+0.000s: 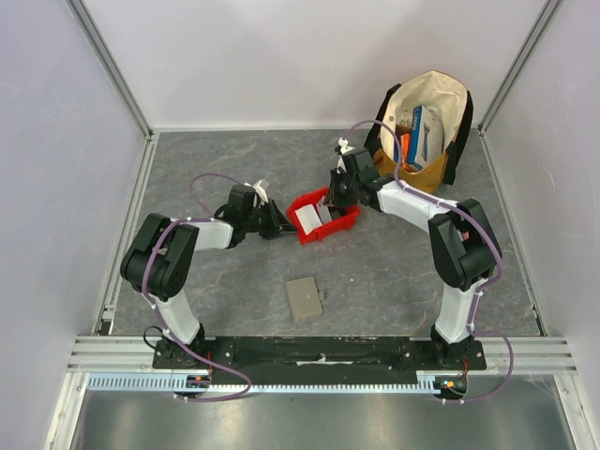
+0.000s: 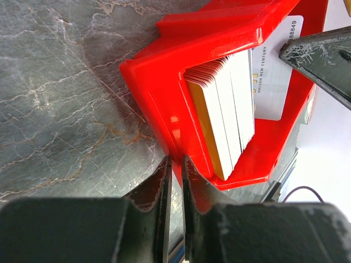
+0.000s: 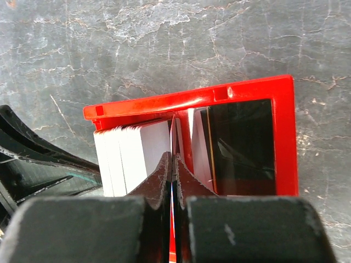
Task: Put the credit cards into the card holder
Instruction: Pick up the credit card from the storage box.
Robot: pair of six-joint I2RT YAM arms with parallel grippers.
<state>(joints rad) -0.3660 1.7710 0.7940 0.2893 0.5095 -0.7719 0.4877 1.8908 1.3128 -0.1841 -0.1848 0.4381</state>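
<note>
Credit cards (image 3: 131, 153) stand on edge as a packed stack inside a red bin (image 3: 192, 98) near the middle of the desk (image 1: 234, 281). Their faces run across the bin's short side.

The right end effector (image 3: 173, 159) reaches down into the bin from the far side. Its fingers are pressed together on what looks like a single card (image 3: 174, 131), held by its thin edge and set slightly apart from the stack.

The left end effector (image 2: 176, 161) sits at the bin's left wall. Its fingers are almost together and seem to pinch that wall, probably to steady the bin.

The card holder (image 1: 304, 297) lies flat on the desk, well apart from the bin on the side nearer the arm bases, roughly midway between the two arms. Its longer side runs near to far with a slight tilt. Whether its pockets are exposed cannot be told.

For the right arm, the holder therefore lies back toward its base and to its left. The pinched card would need turning from upright to nearly flat to enter a sleeve.
</note>
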